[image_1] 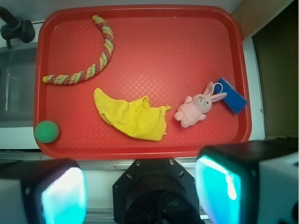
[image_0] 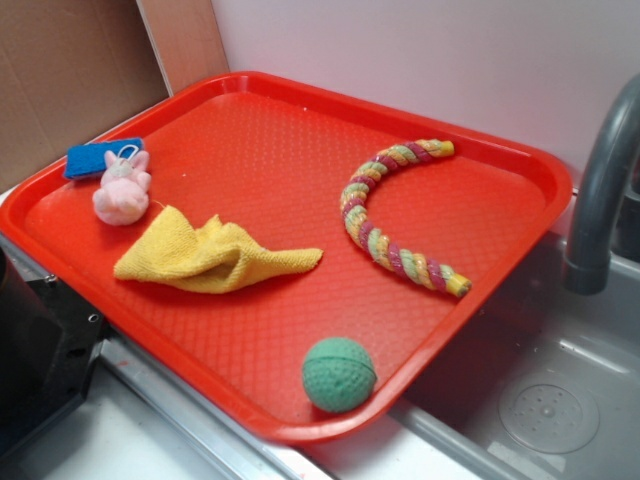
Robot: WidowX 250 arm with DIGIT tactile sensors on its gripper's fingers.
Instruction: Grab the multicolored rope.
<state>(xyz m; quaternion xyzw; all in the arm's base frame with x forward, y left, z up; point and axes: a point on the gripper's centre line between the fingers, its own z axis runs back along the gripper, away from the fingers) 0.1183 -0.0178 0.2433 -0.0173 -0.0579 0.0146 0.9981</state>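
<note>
A red tray [image_0: 250, 420] sits on the bench beside a steel sink [image_0: 560, 400], carrying the multicolored rope [image_0: 385, 215], which lies curved in an arc on the tray's side nearest the grey faucet [image_0: 600, 200]. The rope rests flat and alone, touching nothing else; a yellow cloth [image_0: 215, 258] is crumpled near the tray's middle, a green ball [image_0: 339, 374] sits at the tray's near edge, and a pink plush rabbit [image_0: 122, 190] lies against a blue sponge [image_0: 98, 158] at the far corner. In the wrist view the robot's hand [image_1: 140, 191] hangs above the tray's edge, well apart from the rope, its two fingers [image_1: 63, 193] spread wide with nothing between them. The task appears to be at its very start: the rope is not yet approached, let alone gripped. What remains, by this reading, is everything: travelling across the tray to the rope, descending over one stretch of the arc, and clamping on it.
</note>
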